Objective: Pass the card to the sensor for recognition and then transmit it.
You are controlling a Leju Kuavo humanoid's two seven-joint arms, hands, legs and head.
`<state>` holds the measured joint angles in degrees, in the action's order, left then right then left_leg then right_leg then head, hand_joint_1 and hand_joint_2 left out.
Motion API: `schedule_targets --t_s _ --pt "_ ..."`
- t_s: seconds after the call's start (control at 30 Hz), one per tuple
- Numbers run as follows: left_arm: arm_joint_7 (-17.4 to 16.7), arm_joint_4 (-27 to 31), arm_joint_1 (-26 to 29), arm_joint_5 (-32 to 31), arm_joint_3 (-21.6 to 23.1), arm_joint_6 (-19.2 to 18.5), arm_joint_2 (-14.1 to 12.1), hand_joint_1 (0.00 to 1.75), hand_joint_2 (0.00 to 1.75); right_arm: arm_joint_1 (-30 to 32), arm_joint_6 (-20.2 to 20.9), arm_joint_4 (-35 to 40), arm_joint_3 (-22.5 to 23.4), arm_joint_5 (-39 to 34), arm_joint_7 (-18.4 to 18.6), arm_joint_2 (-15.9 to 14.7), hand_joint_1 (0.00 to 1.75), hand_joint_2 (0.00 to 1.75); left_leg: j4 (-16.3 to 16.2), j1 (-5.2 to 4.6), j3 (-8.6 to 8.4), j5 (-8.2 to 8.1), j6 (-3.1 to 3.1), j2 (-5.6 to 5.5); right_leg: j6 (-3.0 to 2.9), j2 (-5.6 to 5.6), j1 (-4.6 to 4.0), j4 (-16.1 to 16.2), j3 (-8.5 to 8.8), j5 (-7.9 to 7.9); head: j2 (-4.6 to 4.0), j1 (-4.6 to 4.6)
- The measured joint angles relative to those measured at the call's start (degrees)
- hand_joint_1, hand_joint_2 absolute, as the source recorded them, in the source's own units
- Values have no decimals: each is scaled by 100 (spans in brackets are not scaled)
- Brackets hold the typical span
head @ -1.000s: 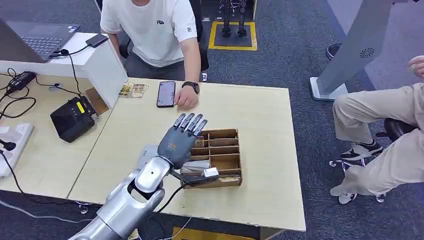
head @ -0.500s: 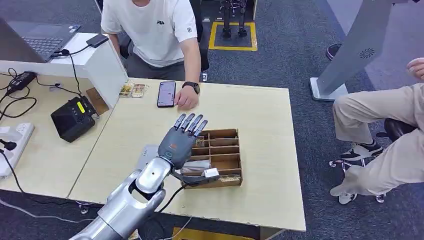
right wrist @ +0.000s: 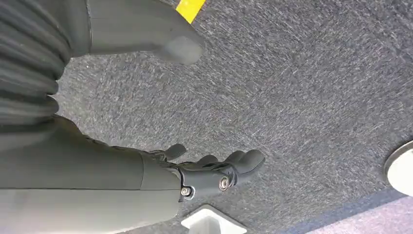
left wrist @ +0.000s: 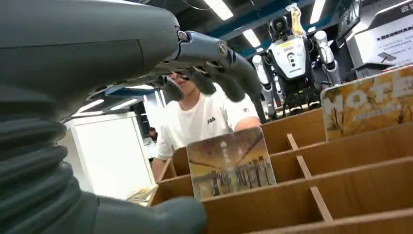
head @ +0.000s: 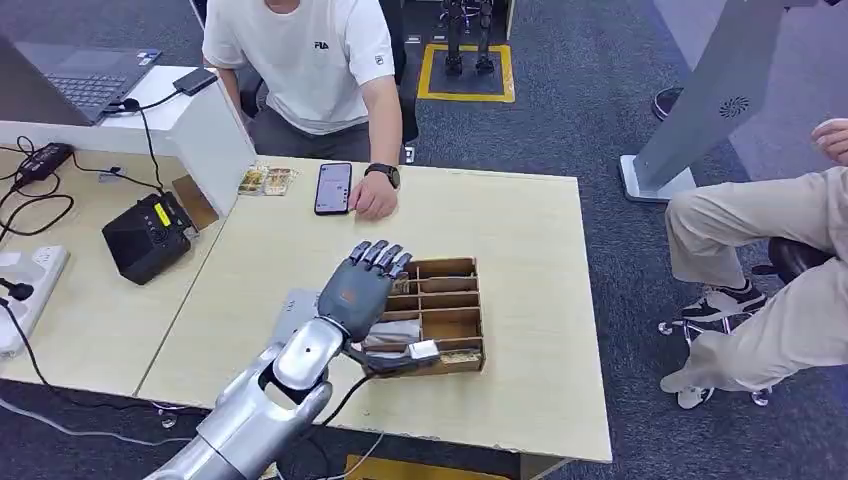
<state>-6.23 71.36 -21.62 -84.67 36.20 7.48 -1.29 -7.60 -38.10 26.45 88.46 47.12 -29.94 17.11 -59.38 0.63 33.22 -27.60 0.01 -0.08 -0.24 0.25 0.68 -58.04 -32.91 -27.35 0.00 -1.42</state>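
A wooden divided box point(head: 447, 318) sits on the pale table point(head: 520, 230). Picture cards stand upright in its slots: one card point(left wrist: 230, 167) is close in front of my left hand, another card point(left wrist: 368, 105) stands in a farther slot. My left hand point(head: 359, 291) hovers over the box's left side, with its fingers point(left wrist: 214, 75) arched above the near card and its thumb point(left wrist: 163, 219) below, holding nothing. The black sensor unit point(head: 147, 237) sits on the left desk. My right hand point(right wrist: 160, 171) hangs over grey carpet with nothing in it.
A person in a white shirt sits across the table, one hand point(head: 372, 200) resting by a phone point(head: 332, 187). Small cards point(head: 265, 180) lie near a white divider point(head: 215, 130). Cables and a power strip point(head: 25, 290) lie at left. Another seated person's legs point(head: 770, 260) are at right.
My left hand's fingers have bent down toward the box, and the hand has sunk slightly. Nothing else moved.
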Motion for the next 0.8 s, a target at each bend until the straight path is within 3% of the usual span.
schedule_targets --t_s 0.13,0.47,0.8 --pt "6 -13 16 0 0 35 -2 51 175 1 0 2 0 24 9 0 0 175 0 0 0 0 0 -1 0 0 0 0 0 0 0 2" --pt "35 -26 26 0 0 -9 -7 30 175 0 0 4 0 112 4 0 0 175 0 0 0 0 0 0 0 0 0 0 0 0 0 0" --pt "24 -26 48 0 0 50 -46 31 175 2 0 44 0 205 81 7 0 175 1 0 -2 0 0 0 0 -2 0 0 2 0 0 0"
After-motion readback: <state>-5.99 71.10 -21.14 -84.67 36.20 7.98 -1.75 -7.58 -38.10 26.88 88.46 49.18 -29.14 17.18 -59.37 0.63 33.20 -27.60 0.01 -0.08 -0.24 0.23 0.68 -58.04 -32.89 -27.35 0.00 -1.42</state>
